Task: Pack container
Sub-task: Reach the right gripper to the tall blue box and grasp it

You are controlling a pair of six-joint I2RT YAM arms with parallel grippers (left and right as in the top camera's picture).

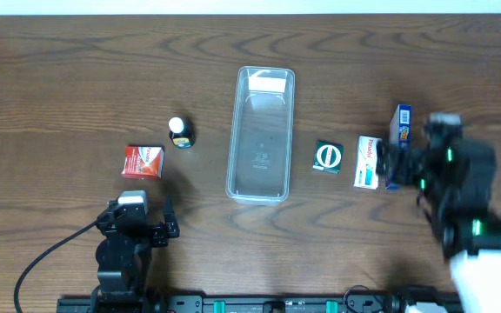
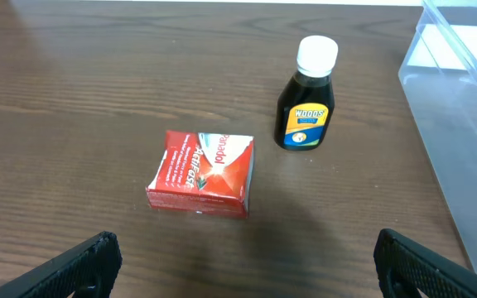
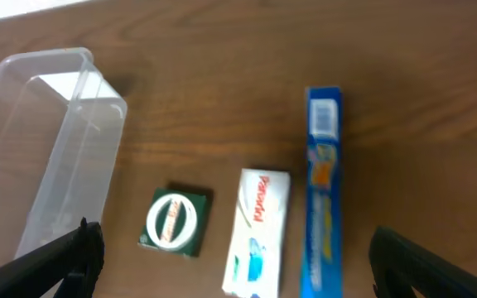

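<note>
Nothing is packed yet. The container (image 1: 260,148) lies empty in the middle of the desk (image 1: 59,87). Five things wait outside it. One red box (image 1: 143,162) and one little bottle (image 1: 180,133) are on one side. One green box (image 1: 327,157), one white box (image 1: 368,162) and one blue box (image 1: 402,122) are on the other. The left jaws and right jaws are wide open and hold nothing.

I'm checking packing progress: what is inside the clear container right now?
Nothing: the container is empty, the table showing through its clear floor. Overhead nothing covers it.
</note>
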